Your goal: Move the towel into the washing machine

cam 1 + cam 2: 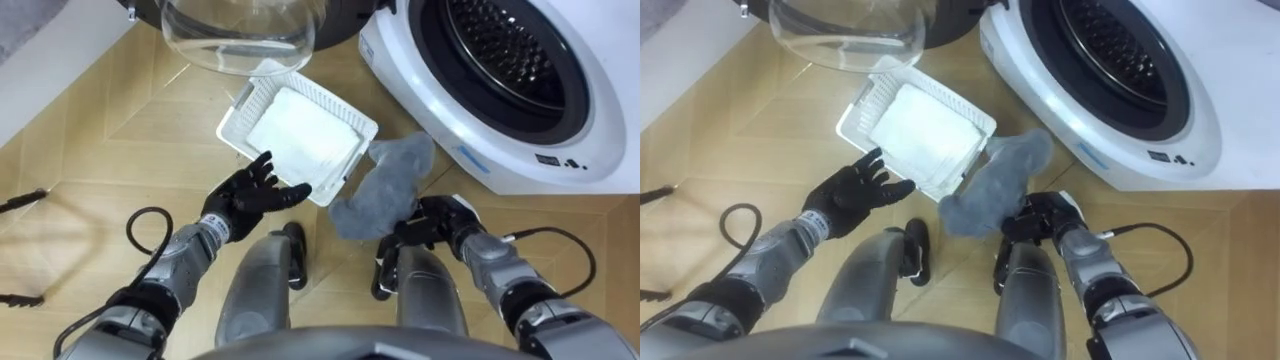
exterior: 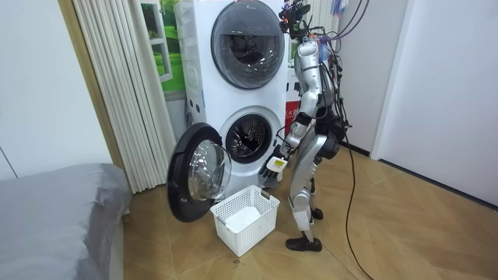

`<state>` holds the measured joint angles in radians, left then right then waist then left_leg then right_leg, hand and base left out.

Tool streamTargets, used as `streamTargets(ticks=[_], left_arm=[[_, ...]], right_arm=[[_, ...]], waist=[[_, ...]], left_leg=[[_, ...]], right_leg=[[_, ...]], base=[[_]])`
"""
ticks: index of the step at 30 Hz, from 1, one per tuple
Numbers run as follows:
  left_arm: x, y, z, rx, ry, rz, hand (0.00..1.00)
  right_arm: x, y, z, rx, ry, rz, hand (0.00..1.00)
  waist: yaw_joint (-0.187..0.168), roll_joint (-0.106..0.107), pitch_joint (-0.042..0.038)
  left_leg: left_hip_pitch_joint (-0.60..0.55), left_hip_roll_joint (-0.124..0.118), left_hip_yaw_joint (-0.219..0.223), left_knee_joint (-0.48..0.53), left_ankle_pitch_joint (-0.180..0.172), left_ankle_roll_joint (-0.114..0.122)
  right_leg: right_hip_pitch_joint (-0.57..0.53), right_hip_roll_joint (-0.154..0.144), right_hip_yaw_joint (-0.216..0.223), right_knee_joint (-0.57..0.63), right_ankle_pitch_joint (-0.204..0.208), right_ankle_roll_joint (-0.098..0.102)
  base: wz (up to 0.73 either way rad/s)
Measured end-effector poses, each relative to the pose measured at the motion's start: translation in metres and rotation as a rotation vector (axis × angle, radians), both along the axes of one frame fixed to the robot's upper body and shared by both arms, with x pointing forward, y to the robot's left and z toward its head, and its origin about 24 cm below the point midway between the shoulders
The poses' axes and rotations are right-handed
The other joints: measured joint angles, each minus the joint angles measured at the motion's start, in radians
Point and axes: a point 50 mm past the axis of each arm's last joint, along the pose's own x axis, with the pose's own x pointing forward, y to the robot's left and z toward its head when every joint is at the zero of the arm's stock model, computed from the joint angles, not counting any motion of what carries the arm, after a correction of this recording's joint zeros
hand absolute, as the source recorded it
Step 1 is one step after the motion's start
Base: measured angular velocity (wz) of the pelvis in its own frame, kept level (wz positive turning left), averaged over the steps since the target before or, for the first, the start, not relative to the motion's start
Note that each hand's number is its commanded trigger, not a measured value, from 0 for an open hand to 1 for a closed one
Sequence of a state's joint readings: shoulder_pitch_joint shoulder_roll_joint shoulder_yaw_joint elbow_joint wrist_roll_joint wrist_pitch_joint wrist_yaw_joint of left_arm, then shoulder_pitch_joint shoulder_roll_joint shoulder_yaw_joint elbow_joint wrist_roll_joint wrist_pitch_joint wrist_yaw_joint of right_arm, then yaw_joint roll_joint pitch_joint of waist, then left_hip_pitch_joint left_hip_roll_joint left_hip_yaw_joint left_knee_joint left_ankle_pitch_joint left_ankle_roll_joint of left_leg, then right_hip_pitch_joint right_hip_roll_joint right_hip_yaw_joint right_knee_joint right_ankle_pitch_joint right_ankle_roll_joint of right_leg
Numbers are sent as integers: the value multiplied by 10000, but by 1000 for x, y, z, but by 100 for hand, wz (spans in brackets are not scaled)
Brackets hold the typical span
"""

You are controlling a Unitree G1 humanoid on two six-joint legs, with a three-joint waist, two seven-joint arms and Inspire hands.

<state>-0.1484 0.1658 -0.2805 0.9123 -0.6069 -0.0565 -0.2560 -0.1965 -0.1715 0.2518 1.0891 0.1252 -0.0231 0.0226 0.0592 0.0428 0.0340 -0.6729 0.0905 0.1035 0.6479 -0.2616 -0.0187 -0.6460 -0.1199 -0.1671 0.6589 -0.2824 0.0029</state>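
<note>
One grey towel (image 1: 385,185) is hanging at centre right of the left eye view, over the floor between the basket and the machine front, outside the drum. The right hand (image 1: 428,222) is clutching its lower folds, which are covering part of the curled fingers. The left hand (image 1: 250,195) is hovering spread and holding nothing, its fingertips hiding the near edge of the one white basket (image 1: 330,97). One washing machine (image 1: 440,110) is standing open at upper right, its drum (image 1: 505,45) cut by the top edge, like the single glass door (image 1: 240,35). In the room view a second machine (image 2: 247,35) is sitting stacked above. Bare wood floor (image 1: 90,140) is lying open at left.
</note>
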Motion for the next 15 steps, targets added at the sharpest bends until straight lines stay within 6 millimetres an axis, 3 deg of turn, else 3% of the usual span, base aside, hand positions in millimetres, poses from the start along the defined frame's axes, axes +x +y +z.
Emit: streamTargets(ticks=[5,15], left_arm=[[-1,-2,-1,1407,-197,-487,0],[-11,0,-7,2472,-140,-698,0]], right_arm=[[12,-2,7,352,-504,-1055,100],[25,-2,18,-80,-1460,-1904,100]], waist=[[-19,-9,6],[-50,-75,47]], left_leg=[[33,-3,49,-1,13,11],[21,-16,101,-88,27,13]], right_leg=[[-17,-10,42,35,0,-2],[-44,-21,67,-23,-9,11]], base=[[0],[0]])
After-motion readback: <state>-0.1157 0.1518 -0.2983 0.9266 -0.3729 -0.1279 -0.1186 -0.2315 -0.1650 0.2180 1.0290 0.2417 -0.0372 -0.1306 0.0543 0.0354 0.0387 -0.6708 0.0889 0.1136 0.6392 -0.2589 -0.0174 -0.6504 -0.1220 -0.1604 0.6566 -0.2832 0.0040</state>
